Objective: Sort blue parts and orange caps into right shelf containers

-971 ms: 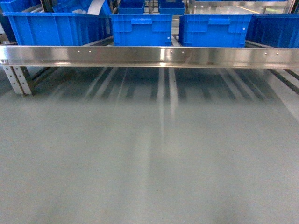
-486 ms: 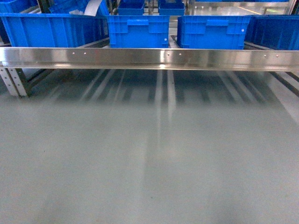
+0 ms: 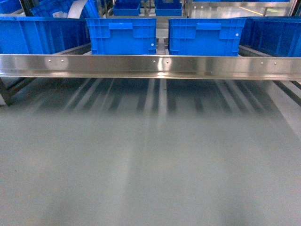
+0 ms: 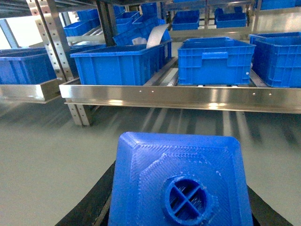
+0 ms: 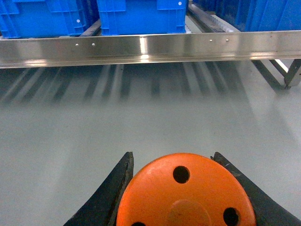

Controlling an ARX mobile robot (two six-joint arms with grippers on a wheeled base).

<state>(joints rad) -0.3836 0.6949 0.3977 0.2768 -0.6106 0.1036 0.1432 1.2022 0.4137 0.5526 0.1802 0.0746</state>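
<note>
approaching the right shelf [image 3: 150, 66] | progress: both pieces picked, neither dropped yet, containers [image 3: 123, 35] ahead behind the rail, contents not visible | left gripper [image 4: 181, 207] clenched on blue part [image 4: 181, 183], boss facing the camera | right gripper [image 5: 181, 197] clamped around orange cap [image 5: 186, 193], holed top showing, floor below

no readable text, labels or numbers anywhere.

A shiny polished stainless-steel shelf rail [image 3: 150, 66] fronts glossy ribbed bright-blue plastic crates [image 3: 122, 36] above a matt, smooth grey floor [image 3: 150, 165].
</note>
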